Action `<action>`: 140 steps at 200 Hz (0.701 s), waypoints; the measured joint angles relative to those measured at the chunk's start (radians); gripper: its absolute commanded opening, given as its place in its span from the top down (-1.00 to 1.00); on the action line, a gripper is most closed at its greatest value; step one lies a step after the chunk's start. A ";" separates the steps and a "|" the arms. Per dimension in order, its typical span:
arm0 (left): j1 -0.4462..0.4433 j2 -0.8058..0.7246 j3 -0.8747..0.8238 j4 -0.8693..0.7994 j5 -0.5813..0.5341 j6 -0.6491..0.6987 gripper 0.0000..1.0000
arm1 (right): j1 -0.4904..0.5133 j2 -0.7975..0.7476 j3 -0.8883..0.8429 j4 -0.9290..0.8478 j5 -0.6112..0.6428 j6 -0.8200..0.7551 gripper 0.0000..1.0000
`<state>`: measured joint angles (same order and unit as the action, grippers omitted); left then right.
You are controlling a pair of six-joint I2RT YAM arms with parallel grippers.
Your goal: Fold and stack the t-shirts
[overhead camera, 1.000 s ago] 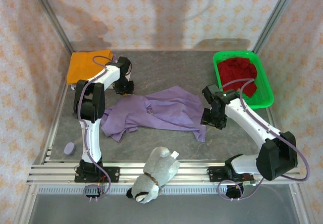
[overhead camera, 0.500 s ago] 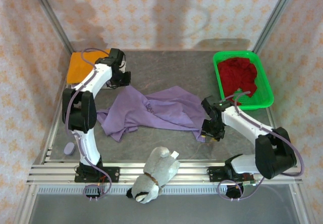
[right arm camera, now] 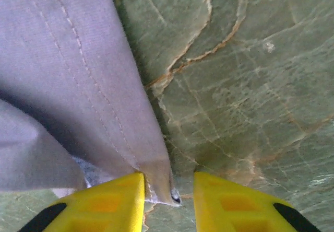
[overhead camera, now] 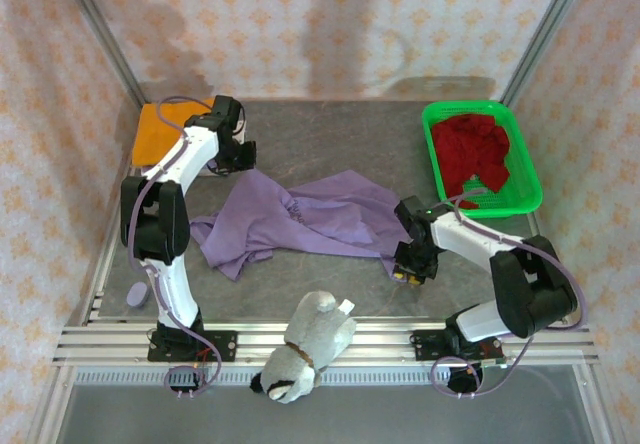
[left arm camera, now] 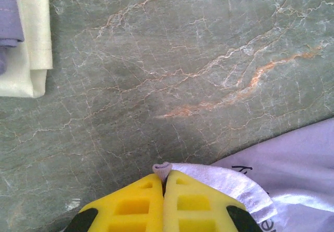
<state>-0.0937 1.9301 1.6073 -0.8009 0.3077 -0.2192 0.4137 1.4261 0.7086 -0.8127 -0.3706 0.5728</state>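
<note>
A lavender-purple t-shirt (overhead camera: 310, 219) lies spread and rumpled across the middle of the table. My left gripper (overhead camera: 235, 154) is at its far left edge, shut on a small pinch of the cloth (left arm camera: 163, 168), with the shirt (left arm camera: 292, 164) trailing off to the right. My right gripper (overhead camera: 408, 269) is low over the shirt's near right corner, open. That hemmed corner (right arm camera: 156, 174) lies between the yellow fingers (right arm camera: 104, 200), against the left one. An orange t-shirt (overhead camera: 160, 129) lies folded at the far left. A dark red t-shirt (overhead camera: 478, 149) is bunched in the basket.
The green plastic basket (overhead camera: 527, 179) stands at the far right. A grey-and-white plush toy (overhead camera: 305, 349) lies on the near rail between the arm bases. A small lavender object (overhead camera: 137, 292) sits at the near left edge. Patterned walls close in the table.
My left gripper lifted the shirt's far left edge. My right gripper came down to the shirt's near right corner and its jaws narrowed.
</note>
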 measured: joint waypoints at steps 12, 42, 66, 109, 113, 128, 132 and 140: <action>0.000 -0.006 0.000 -0.004 0.000 0.000 1.00 | 0.000 0.003 0.000 0.003 -0.004 0.000 0.51; 0.000 -0.026 0.000 -0.017 0.000 0.000 1.00 | 0.001 0.006 0.002 0.009 -0.014 0.003 0.91; 0.000 -0.069 0.000 -0.021 -0.001 0.000 1.00 | 0.003 -0.002 0.010 0.007 -0.016 -0.002 1.00; 0.000 -0.225 -0.006 -0.029 -0.010 -0.007 1.00 | 0.007 -0.133 0.081 -0.047 0.013 -0.005 1.00; 0.000 -0.244 -0.004 -0.032 -0.012 -0.008 1.00 | 0.007 -0.150 0.099 -0.056 0.020 -0.005 1.00; 0.000 -0.294 0.010 -0.055 -0.027 -0.008 1.00 | 0.008 -0.220 0.191 -0.098 0.060 -0.006 1.00; 0.000 -0.304 0.017 -0.061 -0.033 -0.007 1.00 | 0.008 -0.236 0.216 -0.108 0.069 -0.008 1.00; 0.000 -0.326 0.035 -0.072 -0.049 -0.004 1.00 | 0.008 -0.272 0.275 -0.130 0.094 -0.009 1.00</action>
<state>-0.0937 1.6043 1.6428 -0.8730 0.2584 -0.2234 0.4217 1.1538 0.9833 -0.9432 -0.2764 0.5640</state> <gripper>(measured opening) 0.048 0.038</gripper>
